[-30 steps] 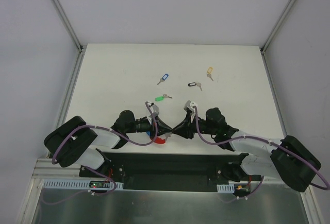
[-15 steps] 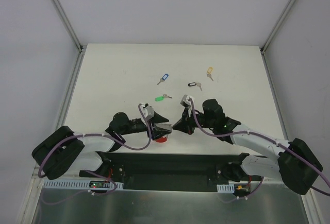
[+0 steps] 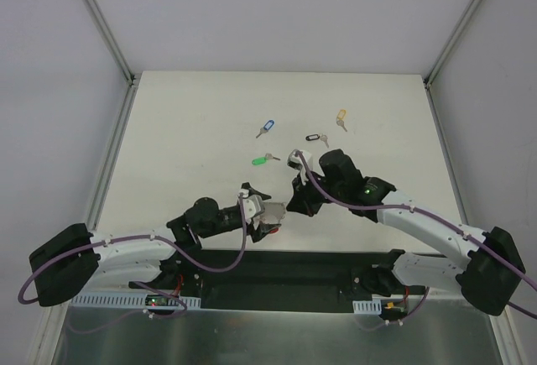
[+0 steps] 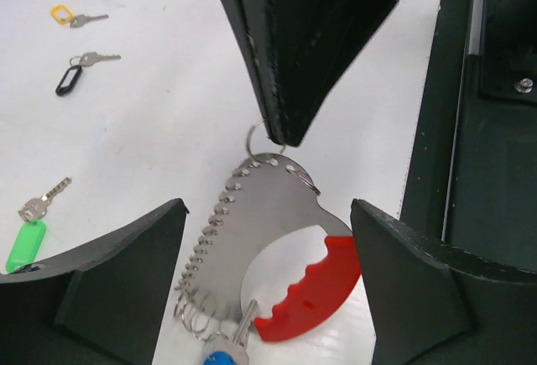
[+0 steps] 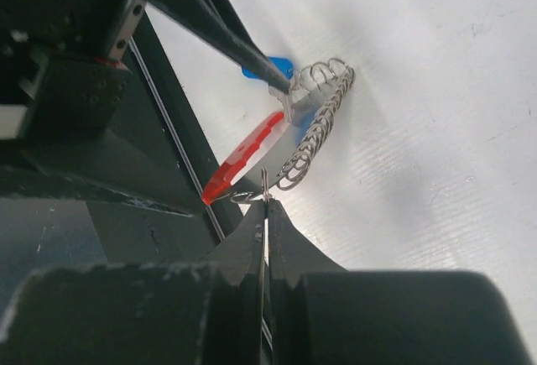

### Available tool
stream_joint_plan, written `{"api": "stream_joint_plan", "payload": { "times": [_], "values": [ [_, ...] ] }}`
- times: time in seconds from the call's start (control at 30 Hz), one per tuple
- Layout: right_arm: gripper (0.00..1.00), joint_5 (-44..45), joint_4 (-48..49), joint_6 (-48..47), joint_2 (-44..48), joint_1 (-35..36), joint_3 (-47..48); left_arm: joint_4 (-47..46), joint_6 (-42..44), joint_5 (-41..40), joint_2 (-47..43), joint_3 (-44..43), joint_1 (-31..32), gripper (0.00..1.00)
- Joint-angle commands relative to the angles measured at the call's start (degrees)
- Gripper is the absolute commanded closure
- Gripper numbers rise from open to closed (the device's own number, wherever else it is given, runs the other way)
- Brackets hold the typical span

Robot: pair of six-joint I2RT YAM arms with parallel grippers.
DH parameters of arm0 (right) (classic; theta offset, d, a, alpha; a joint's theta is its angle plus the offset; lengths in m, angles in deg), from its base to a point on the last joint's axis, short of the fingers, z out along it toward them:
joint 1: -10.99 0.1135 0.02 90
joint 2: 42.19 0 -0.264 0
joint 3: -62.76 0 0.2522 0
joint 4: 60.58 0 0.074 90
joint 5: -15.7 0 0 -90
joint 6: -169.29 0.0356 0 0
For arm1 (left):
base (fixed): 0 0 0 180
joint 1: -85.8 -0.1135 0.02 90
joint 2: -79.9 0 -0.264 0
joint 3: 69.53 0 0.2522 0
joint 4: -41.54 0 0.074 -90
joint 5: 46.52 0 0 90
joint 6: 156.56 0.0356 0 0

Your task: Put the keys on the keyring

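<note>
Currently right gripper (image 5: 265, 205) pinches keyring (image 4: 268, 239) at its 12 o'clock loop; left gripper (image 4: 268, 294) gapes empty; thin-wire slip likely.

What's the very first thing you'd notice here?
The flat metal keyring with its glossy red grip and row of wire loops, hanging above the white table near the front edge between both black grippers. The right gripper pinches one of its thin wire rings. Farther back lie loose keys, like the green-tagged key.
</note>
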Motion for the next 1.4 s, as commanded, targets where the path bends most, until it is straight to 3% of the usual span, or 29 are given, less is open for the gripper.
{"api": "stream_joint_plan", "payload": {
  "times": [0.0, 0.4, 0.63, 0.67, 0.73, 0.77, 1.0, 1.37],
  "values": [
    [0.99, 4.0, -7.7, 1.1, -0.7, 1.6, 6.3, 3.4, 5.8, -12.5, 0.4, -2.5, 5.2, 0.19],
    [0.99, 8.2, -18.9, 7.6, -1.0, 3.6, 13.3, 3.0, 8.2, -24.5, 7.7, -8.1, 15.7, 0.15],
    [0.99, 7.0, -25.1, 9.4, 0.0, 3.8, 14.7, 0.5, 12.0, -35.1, 10.3, -8.1, 15.9, 0.34],
    [0.99, 6.7, -25.4, 11.0, 0.2, 3.9, 14.6, 0.0, 12.4, -37.2, 10.3, -8.0, 15.8, 0.43],
    [0.99, 6.2, -26.7, 11.5, 0.5, 3.8, 14.6, -1.3, 13.7, -38.6, 10.4, -7.7, 15.6, 0.51],
    [0.99, 5.6, -26.9, 11.7, 0.5, 3.9, 14.4, -1.6, 13.9, -38.6, 10.3, -7.7, 15.4, 0.56],
    [0.99, 3.6, -24.8, 13.7, -1.8, 3.9, 12.9, -3.5, 11.2, -32.7, 11.6, -8.4, 11.0, 0.57],
    [0.99, -3.8, -8.0, 22.6, -12.4, 1.1, 12.9, -12.0, 4.9, -25.8, 13.6, -5.1, 0.9, 0.54]
  ]
}}
